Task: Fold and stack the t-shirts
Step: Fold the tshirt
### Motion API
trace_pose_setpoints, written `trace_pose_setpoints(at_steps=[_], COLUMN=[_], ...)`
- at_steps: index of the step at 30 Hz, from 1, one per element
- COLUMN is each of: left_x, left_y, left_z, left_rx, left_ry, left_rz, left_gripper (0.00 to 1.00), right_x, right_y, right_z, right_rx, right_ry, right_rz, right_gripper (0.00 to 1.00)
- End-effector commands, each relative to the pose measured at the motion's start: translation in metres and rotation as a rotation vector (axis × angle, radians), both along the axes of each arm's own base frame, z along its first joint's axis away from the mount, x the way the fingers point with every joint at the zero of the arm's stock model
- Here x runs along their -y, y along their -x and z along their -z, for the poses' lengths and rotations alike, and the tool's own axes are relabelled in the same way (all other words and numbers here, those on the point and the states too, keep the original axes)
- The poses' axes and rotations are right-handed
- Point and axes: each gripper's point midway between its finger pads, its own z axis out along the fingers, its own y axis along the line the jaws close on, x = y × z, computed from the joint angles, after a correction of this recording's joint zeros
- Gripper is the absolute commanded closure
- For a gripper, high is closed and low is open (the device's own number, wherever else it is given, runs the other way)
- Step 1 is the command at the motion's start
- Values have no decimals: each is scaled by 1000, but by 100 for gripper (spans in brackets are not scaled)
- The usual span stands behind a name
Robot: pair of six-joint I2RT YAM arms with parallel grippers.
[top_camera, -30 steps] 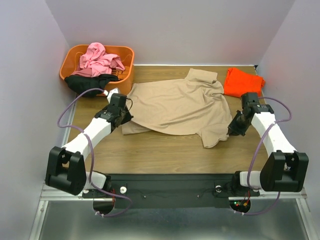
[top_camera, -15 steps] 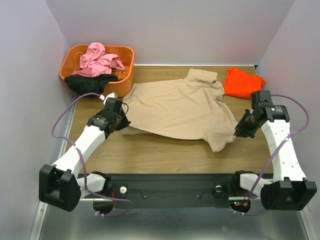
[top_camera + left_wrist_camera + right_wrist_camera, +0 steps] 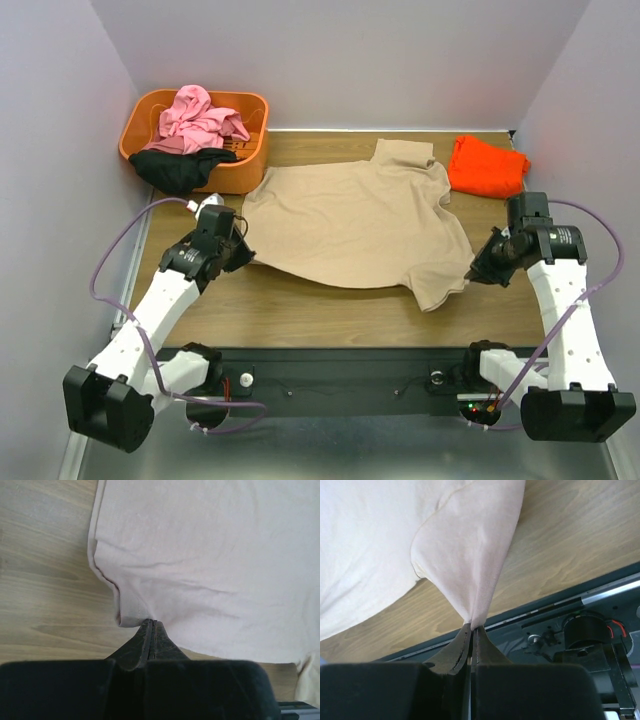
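A tan t-shirt (image 3: 360,220) lies spread across the middle of the wooden table (image 3: 300,310). My left gripper (image 3: 240,252) is shut on its left edge; the wrist view shows the hem (image 3: 131,617) pinched at the tips of the left gripper (image 3: 151,622). My right gripper (image 3: 474,274) is shut on the shirt's near right corner, and in its wrist view the cloth (image 3: 470,555) hangs pulled taut into the closed right gripper (image 3: 471,626). A folded orange-red t-shirt (image 3: 487,165) lies at the back right. Pink (image 3: 198,118) and black (image 3: 180,167) t-shirts sit in the basket.
An orange plastic basket (image 3: 250,140) stands at the back left corner. The black front rail (image 3: 340,365) with the arm bases runs along the near edge. Purple walls close in both sides and the back.
Both arms have pulled outward and toward the near edge, stretching the tan shirt flatter and wider. The left gripper went left, the right gripper right. Both grips stayed shut.
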Motion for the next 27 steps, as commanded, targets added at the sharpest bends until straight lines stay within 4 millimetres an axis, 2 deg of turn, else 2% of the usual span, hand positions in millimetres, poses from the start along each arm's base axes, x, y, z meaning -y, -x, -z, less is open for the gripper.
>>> trace_pose_setpoints(at_steps=[1, 4, 7, 8, 10, 11, 14, 15, 17, 18, 19, 20, 21, 25, 26, 27], left_x=[-5, -9, -9, -9, -7, -6, 2, 5, 7, 8, 7, 6, 7, 6, 5, 2], left_y=[13, 13, 5, 2, -8, -11, -24, -31, -42, -49, -54, -59, -66, -83, -86, -89], left_z=[-2, -8, -12, -12, -6, -3, 6, 3, 6, 1, 7, 7, 9, 13, 14, 14], left_rx=[-19, -8, 12, 13, -7, -16, -49, -40, -40, -25, -43, -42, -52, -63, -61, -62], left_ry=[7, 5, -15, -26, -54, -75, -98, -97, -109, -111, -120, -123, -132, -139, -145, -151], left_rz=[-36, -58, -53, -44, -23, 1, 54, 63, 76, 75, 74, 76, 86, 88, 87, 79], left_gripper=[100, 100, 100, 100, 100, 100, 100, 100, 100, 100, 100, 100, 100, 100, 100, 100], right_x=[-13, -9, 7, 12, 15, 17, 23, 23, 24, 24, 25, 26, 25, 26, 27, 29], right_y=[24, 23, 7, -7, -24, -40, -69, -78, -99, -106, -114, -127, -136, -170, -178, -190], right_z=[10, 15, 13, 12, 12, 14, 19, 27, 28, 28, 35, 31, 39, 43, 54, 48], right_rx=[-76, -100, -89, -68, -36, -14, 22, 5, 40, 52, 38, 73, 53, 84, 60, 82], right_ry=[-66, -41, 44, 71, 88, 92, 122, 119, 117, 119, 120, 126, 122, 126, 130, 140], right_rz=[-15, -21, -29, -27, -27, -23, -11, -15, -15, -15, -15, -18, -25, -53, -64, -68], right_gripper=[100, 100, 100, 100, 100, 100, 100, 100, 100, 100, 100, 100, 100, 100, 100, 100])
